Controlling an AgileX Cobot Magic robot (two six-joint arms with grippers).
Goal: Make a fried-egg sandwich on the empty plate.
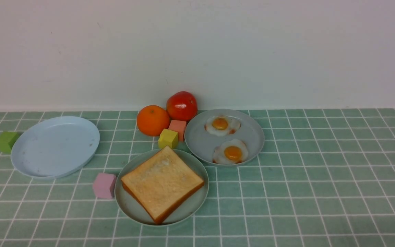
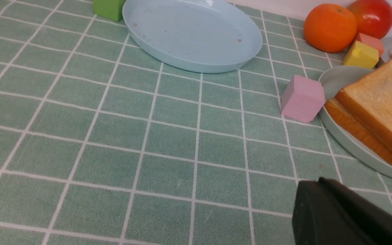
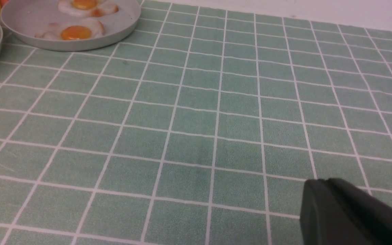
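A: We have the sandwich (image 1: 162, 183) stacked on the sage plate (image 1: 130, 206) near the front of the surface, two slices showing at the left wrist; any egg between them is hidden.

B: Left fingers (image 2: 349, 217) are closed on nothing. Right fingers (image 3: 352, 216): we cannot tell.

A: We judge the toast light and stiff, so take it by opposite crusts. Those two glossy eggs (image 1: 222, 125) on the grey-blue plate (image 1: 197, 140) look slippery; pinch the thin rim.

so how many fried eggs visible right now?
2, both on the grey-blue plate: one egg at the far side, one egg at the near rim. A third may be hidden under the top toast.
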